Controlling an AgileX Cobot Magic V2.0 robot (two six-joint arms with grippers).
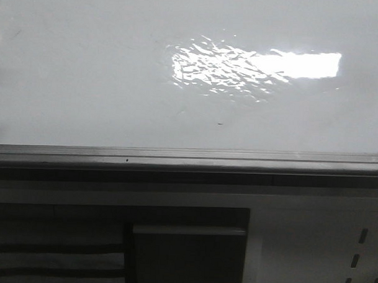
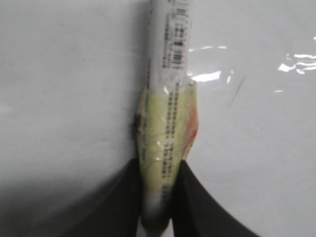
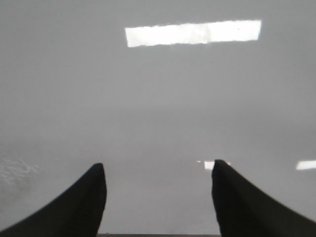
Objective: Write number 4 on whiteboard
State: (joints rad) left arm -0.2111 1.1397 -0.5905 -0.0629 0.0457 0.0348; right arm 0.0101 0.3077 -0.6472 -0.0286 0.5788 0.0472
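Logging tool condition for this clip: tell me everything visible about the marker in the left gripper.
The marker is a slim whitish cylinder printed with small text and a barcode. Yellowish translucent tape with a reddish smear wraps its middle. The left gripper is shut on its lower end, dark fingers pressing either side. It points away from the wrist over the glossy whiteboard. Its tip runs out of view, so contact cannot be judged.

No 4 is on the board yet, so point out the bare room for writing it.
The whiteboard is bare nearly everywhere: its whole left half, and the band between the light glare and the grey rail, save one tiny speck. Nothing crowds it; only the marker in the left tool stands over it, and the open right tool.
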